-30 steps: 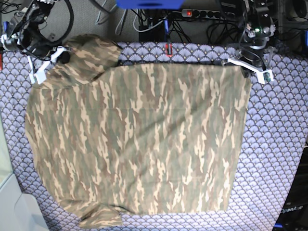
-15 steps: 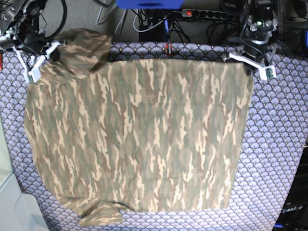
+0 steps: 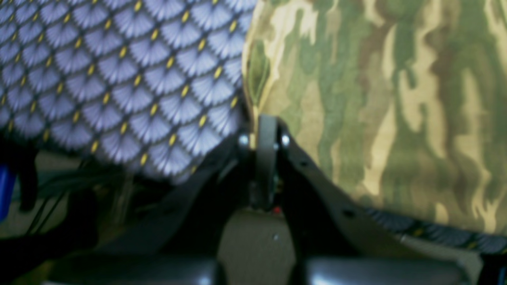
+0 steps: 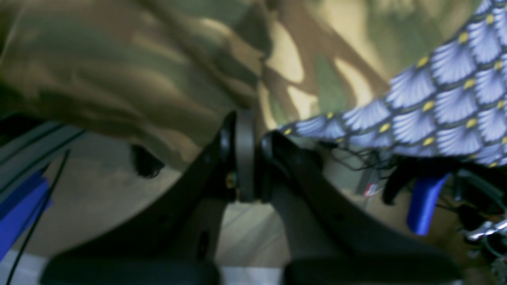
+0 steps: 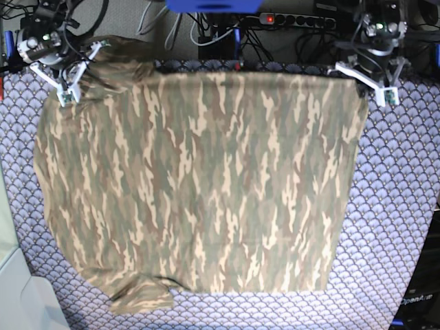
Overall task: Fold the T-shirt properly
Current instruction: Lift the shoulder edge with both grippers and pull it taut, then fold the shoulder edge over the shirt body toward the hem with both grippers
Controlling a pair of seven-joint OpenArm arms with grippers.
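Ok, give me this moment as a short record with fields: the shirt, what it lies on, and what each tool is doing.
garment: T-shirt, camouflage print, spread out nearly flat
surface: fan-scale patterned cloth, under the shirt
left tool: shut on the shirt's far corner
right tool: shut on the shirt's other far corner
far edge: pulled taut between the two tools
near sleeve: bunched at the near edge
fold: not yet begun

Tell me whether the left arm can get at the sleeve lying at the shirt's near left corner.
Probably not: the left gripper is shut on the T-shirt at its far corner, diagonally opposite that sleeve.
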